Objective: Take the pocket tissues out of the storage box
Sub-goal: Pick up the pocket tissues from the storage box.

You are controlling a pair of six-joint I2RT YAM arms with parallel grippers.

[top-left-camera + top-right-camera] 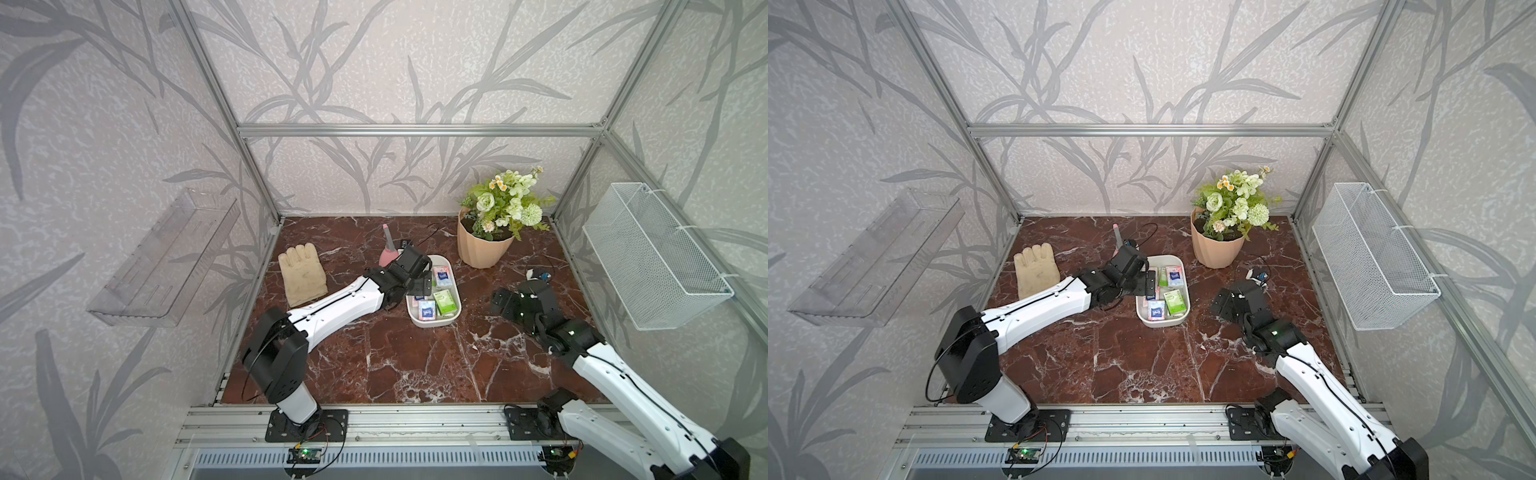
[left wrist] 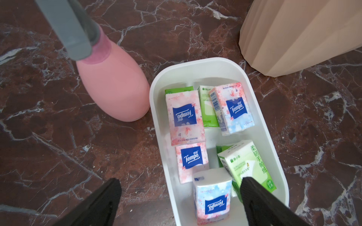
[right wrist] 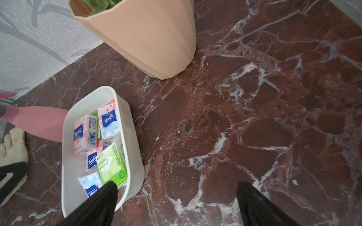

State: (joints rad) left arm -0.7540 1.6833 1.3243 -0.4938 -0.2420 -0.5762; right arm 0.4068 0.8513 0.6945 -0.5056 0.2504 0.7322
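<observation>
Left pincer (image 2: 180, 181) is hanging wide open and empty, straddling the box's (image 2: 156, 92) left wall. One finger (image 2: 105, 197) is sitting outside above the table (image 2: 58, 137), and the other (image 2: 258, 197) is hovering over the packets inside. All the tissues (image 2: 185, 117) are lying in the box, pink and green jumbled together, some leaning on others. The box is sitting mid-table with its long axis running near to far. Right pincer (image 3: 177, 184) is waiting just as wide open, gripping nothing, over bare table just right of the box's near end. I am judging the left arm to be the nearer one. The pink packet (image 2: 212, 195) in the near-left corner is lying almost under it, so a small shift right would be clearing the wall.
</observation>
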